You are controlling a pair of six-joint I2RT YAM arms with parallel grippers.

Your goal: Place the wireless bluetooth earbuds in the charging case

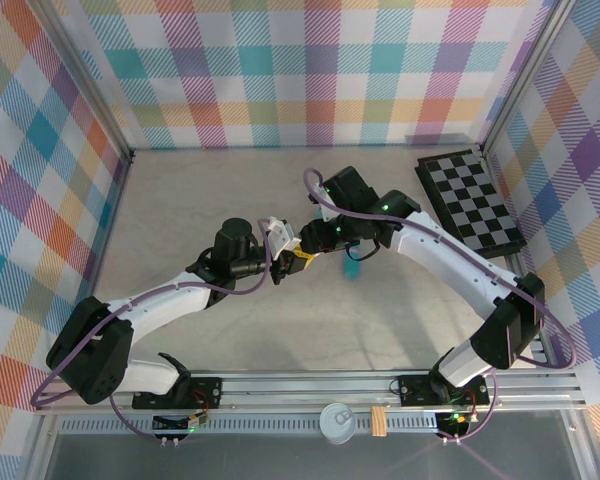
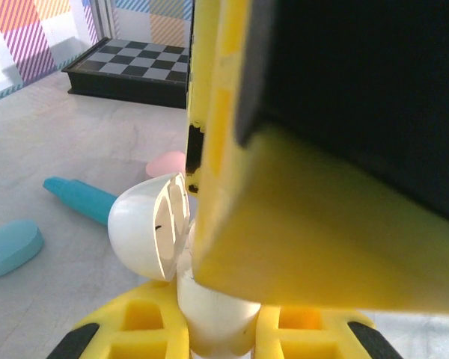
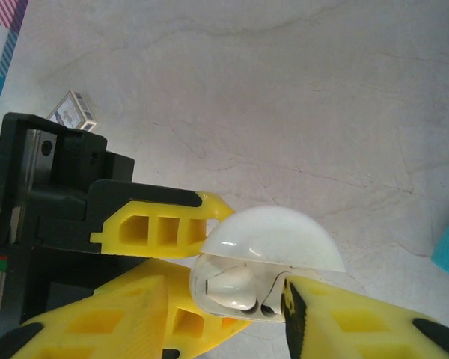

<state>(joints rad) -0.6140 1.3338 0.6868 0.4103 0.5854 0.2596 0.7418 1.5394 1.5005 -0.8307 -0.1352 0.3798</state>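
Overhead view looks down; wrist views closely share the charging case point(image 3: 269, 239).

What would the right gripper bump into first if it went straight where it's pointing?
Most likely the open white charging case, just ahead of the right gripper and held by the left gripper; depth is unclear.

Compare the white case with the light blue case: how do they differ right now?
The white case is held off the table in the left gripper; the light blue case lies flat on the table. The white case's lid stands open; the light blue case looks closed. Both are small, smooth, rounded shells.
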